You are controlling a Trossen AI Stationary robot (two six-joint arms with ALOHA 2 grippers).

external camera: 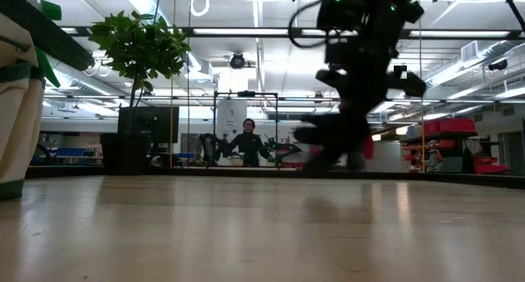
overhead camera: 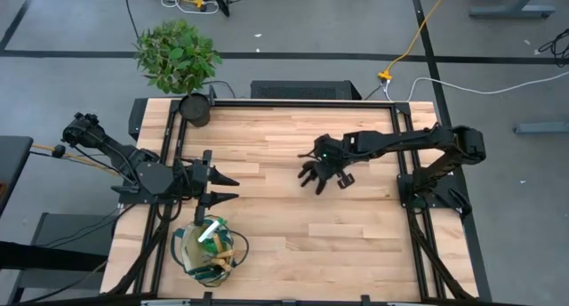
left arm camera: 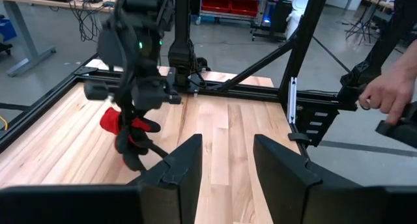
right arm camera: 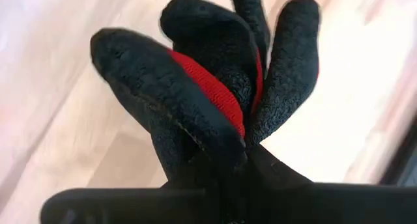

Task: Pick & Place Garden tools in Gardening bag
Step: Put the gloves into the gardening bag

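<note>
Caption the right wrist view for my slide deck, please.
Right pincer shut on a crumpled black fabric glove with red lining, above the pale wooden table.

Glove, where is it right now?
In the high view the glove hangs from the right gripper, whose jaws are shut on it, over the table's middle, right of centre, well away from the gardening bag at front left.

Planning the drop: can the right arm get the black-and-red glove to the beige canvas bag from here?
Probably yes: the right hand, shut on the black glove with red cuff, has bare tabletop toward the beige canvas bag; only the left hand waits nearby.
</note>
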